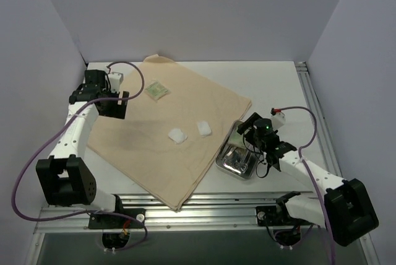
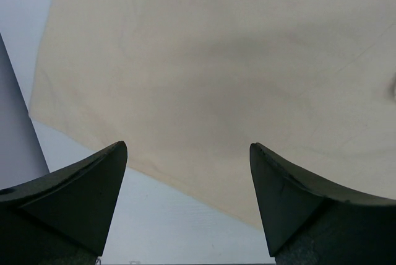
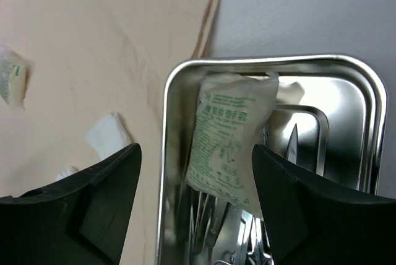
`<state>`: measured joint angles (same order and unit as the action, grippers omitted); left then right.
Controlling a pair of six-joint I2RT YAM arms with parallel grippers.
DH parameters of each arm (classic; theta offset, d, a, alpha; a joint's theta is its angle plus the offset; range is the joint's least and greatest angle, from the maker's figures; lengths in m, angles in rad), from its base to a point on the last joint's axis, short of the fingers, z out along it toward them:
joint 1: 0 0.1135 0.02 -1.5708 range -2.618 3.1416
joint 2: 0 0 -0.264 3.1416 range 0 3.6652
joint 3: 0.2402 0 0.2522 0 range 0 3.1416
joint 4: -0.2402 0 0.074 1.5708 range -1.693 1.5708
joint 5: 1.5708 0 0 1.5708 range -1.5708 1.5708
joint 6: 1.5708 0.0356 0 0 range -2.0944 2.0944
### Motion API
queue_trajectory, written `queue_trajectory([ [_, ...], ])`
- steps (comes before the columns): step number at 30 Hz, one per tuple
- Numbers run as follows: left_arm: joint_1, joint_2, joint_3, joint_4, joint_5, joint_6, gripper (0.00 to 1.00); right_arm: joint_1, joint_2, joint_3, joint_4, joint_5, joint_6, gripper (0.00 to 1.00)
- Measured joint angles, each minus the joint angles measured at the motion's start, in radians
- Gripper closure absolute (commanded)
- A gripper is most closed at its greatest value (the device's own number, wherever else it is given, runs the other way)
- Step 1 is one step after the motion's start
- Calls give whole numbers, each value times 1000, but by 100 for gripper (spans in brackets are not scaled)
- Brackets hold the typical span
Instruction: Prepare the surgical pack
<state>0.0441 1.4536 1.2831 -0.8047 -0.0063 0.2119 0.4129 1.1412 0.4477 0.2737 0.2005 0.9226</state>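
Top external: high and far back, looking down over the whole tan cloth (image 1: 142, 144). Left wrist: close above the cloth's left edge, facing down. Right wrist: close above the steel tray (image 3: 164, 153) just right of the cloth, taking in the cloth's right edge. Shared by all three: the cloth.

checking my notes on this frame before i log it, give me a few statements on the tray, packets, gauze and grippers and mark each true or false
1. A green-printed packet lies inside the steel tray. True.
2. Both gauze pads are in the tray. False: they lie on the cloth.
3. The right gripper is clamped on the packet. False: its jaws stand open above the tray, wider than the packet.
4. The left gripper is open over the cloth's edge. True.
5. A second packet lies on the cloth's far part. True.
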Motion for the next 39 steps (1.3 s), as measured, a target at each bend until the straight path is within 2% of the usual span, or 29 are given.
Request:
queue_trajectory([
  [5,-115,175,243,50,-13,-54,11,23,-58,98,-100,61,-43,32],
  [9,-188,394,459,96,-18,-132,20,43,-62,128,-142,87,-85,33],
  [13,-206,651,661,106,-40,-254,22,79,-55,134,-172,95,-114,34],
  [17,-199,821,753,104,-77,-343,20,103,-34,137,-185,96,-128,35],
  [21,-195,894,820,82,-100,-393,17,118,-25,137,-189,96,-128,36],
  [30,-193,962,943,79,-71,-470,19,132,-25,137,-206,111,-125,36],
  [37,-180,1079,1011,47,-38,-527,32,139,-25,154,-235,126,-132,36],
  [39,-177,1079,1026,42,-34,-531,42,140,-25,158,-241,129,-132,36],
])
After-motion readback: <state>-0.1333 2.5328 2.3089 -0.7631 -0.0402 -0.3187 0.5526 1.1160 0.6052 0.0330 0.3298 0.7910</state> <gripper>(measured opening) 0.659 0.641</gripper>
